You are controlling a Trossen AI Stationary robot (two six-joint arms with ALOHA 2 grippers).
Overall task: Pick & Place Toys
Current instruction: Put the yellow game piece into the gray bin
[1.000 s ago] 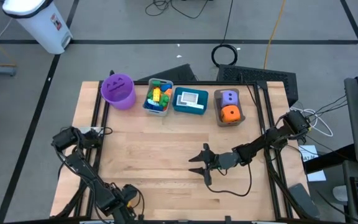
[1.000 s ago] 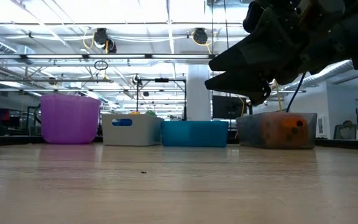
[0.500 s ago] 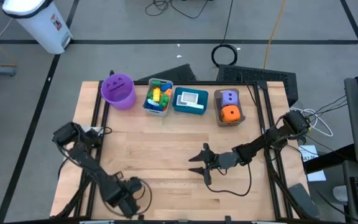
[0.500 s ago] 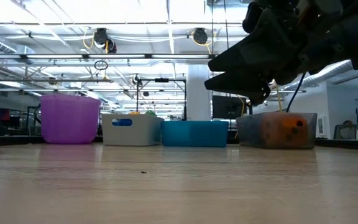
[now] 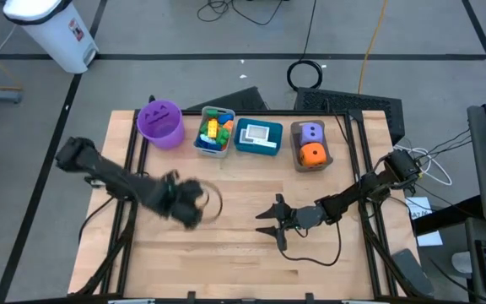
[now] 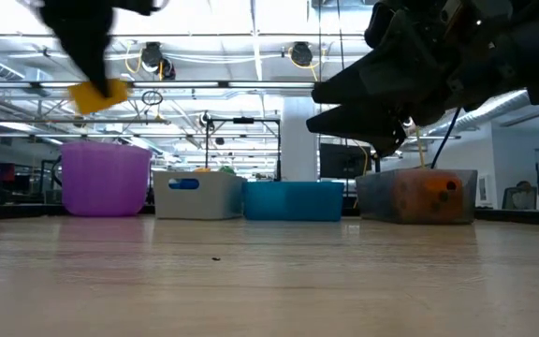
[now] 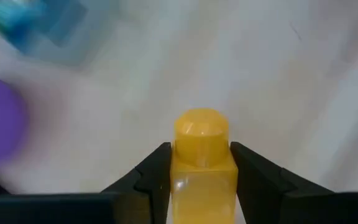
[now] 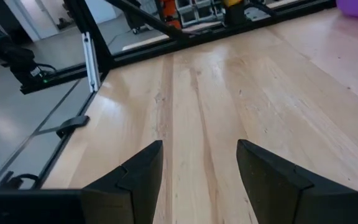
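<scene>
Along the far edge of the wooden table (image 5: 226,245) the containers sit in a row: purple bucket (image 5: 160,123), grey bin (image 5: 215,133) already piled with bricks, teal bin (image 5: 259,137) with a flat white card in it, and the brown bin (image 5: 311,146) holding the purple and orange dice. That layout looks like sorting by type to me, so bricks belong in the grey one.

My left gripper (image 5: 188,203) is up off the table on the left side, a bit in front of the bucket and grey bin, and it's clamped on a yellow brick (image 7: 201,168). In my wrist view the fingers pinch the brick's flat sides with the stud poking out past the tips, so it should drop clean once I let go. From table height you can see the brick hanging in the air above the bucket's rim line.

My right gripper (image 5: 268,221) just hovers mid-table, right of centre, jaws apart with nothing in them, out of the way. I can't spot any loose toys on the boards.
</scene>
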